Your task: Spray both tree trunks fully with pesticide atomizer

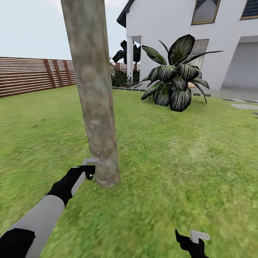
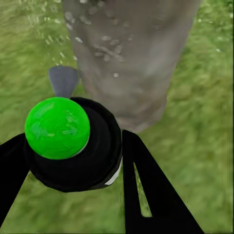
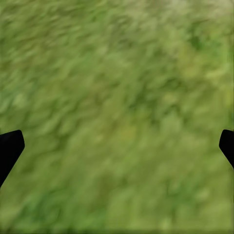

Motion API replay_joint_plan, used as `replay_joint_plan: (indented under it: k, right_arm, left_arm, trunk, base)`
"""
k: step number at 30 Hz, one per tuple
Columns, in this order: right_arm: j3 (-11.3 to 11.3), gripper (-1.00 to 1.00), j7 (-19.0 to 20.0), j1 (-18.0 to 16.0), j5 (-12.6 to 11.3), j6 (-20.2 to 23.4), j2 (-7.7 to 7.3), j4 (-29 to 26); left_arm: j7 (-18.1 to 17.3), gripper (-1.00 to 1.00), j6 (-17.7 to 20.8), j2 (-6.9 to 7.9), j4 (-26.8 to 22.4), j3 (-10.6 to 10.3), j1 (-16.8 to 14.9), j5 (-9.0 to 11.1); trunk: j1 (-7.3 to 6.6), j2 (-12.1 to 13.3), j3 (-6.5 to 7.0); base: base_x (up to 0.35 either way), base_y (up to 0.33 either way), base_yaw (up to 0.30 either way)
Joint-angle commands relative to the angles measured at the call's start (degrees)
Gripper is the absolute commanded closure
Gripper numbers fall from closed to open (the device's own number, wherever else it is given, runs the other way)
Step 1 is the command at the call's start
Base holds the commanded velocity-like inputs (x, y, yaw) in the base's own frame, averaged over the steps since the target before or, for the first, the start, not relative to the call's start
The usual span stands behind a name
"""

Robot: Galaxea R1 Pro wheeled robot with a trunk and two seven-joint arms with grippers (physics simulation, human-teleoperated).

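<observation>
A thick pale mottled tree trunk (image 1: 95,93) rises from the grass floor (image 1: 161,161) just ahead of me. My left gripper (image 1: 89,168) sits close against the trunk's lower left side, shut on the pesticide atomizer (image 2: 73,146), a black bottle with a round green top. In the left wrist view the bottle sits between the black fingers (image 2: 146,195), pointing at the trunk (image 2: 131,58). White pesticide specks (image 2: 102,46) dot the bark, and more specks (image 1: 94,148) show low on the trunk. My right gripper (image 1: 195,238) hangs open over bare grass (image 3: 117,97).
A white house (image 1: 215,43) stands at the back right with a dark broad-leaved plant (image 1: 175,82) in front of it. A brown slat fence (image 1: 28,75) runs along the back left. Grey stepping stones (image 1: 243,105) lie at the right. Open lawn surrounds the trunk.
</observation>
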Motion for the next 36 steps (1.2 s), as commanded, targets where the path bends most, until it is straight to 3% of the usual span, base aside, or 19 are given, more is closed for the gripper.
replay_joint_plan:
  k: [1,4,7,9,14,16,20,23,24,27,31,33,36]
  right_arm:
    - [0.00,-1.00,0.00,0.00,0.00,0.00,0.00,0.00]
    - [0.00,-1.00,0.00,0.00,0.01,0.00,0.00,0.00]
    - [0.00,-1.00,0.00,0.00,0.01,0.00,0.00,0.00]
    - [0.00,-1.00,0.00,0.00,0.01,0.00,0.00,0.00]
    - [0.00,-1.00,0.00,0.00,0.01,0.01,0.00,0.08]
    - [0.00,-1.00,0.00,0.00,0.01,0.01,0.00,0.09]
    - [0.00,-1.00,0.00,0.00,0.01,0.01,0.00,0.06]
    - [0.00,-1.00,0.00,0.00,0.01,0.00,0.00,0.05]
    - [0.00,-1.00,0.00,0.00,0.01,0.01,0.00,0.07]
    - [0.00,-1.00,0.00,0.00,0.01,0.03,0.00,0.04]
    - [0.00,-1.00,0.00,0.00,0.01,0.02,0.00,0.06]
    - [0.00,-1.00,0.00,0.00,0.01,0.01,0.00,0.07]
    - [0.00,-1.00,0.00,0.00,0.01,0.01,0.00,0.09]
  left_arm:
    - [-0.78,1.00,0.38,-0.28,-0.02,-0.18,-0.06,-0.11]
    - [-1.49,1.00,3.62,-2.38,-2.23,-2.03,-0.12,-0.18]
    - [-1.55,1.00,7.50,-2.67,-7.03,-3.20,-0.05,-0.16]
    - [-1.60,1.00,9.25,-1.90,-8.22,-3.07,-0.09,-0.05]
    - [-2.31,1.00,9.86,3.22,-8.68,-2.69,-1.30,0.44]
    - [-4.21,1.00,11.28,2.74,-9.04,-3.01,-1.89,0.15]
    - [-4.92,1.00,14.63,-1.49,-13.19,-3.19,-2.10,-0.13]
    - [-4.90,1.00,16.88,-2.31,-15.17,-3.12,-2.72,-0.15]
    - [-4.96,1.00,19.27,-1.99,-15.78,-2.91,-3.01,0.15]
    - [-4.98,1.00,20.62,-1.04,-16.82,-2.65,-4.03,0.22]
    - [-4.99,1.00,20.91,2.18,-16.96,-1.32,-4.76,0.26]
    - [-4.99,1.00,21.00,2.55,-16.96,-0.27,-4.84,-0.01]
    - [-4.68,1.00,23.68,1.62,-17.15,-0.09,-6.57,-0.18]
  trunk:
    - [0.00,0.00,0.00]
    - [0.00,0.00,0.00]
    - [0.00,0.00,0.00]
    - [0.00,0.00,0.00]
    - [0.00,0.00,0.00]
    - [0.00,0.00,0.00]
    - [0.00,0.00,0.00]
    - [0.00,0.00,0.00]
    - [0.00,0.00,0.00]
    - [0.00,0.00,0.00]
    - [0.00,0.00,0.00]
    - [0.00,0.00,0.00]
    - [0.00,0.00,0.00]
  base:
    - [0.000,0.000,0.000]
    - [0.000,0.000,0.000]
    - [0.000,0.000,0.000]
    - [0.000,0.000,0.000]
    - [0.000,0.000,0.000]
    - [0.000,0.000,0.000]
    - [0.000,0.000,0.000]
    - [0.000,0.000,0.000]
    - [0.000,0.000,0.000]
    - [0.000,0.000,0.000]
    - [0.000,0.000,0.000]
    - [0.000,0.000,0.000]
    - [0.000,0.000,0.000]
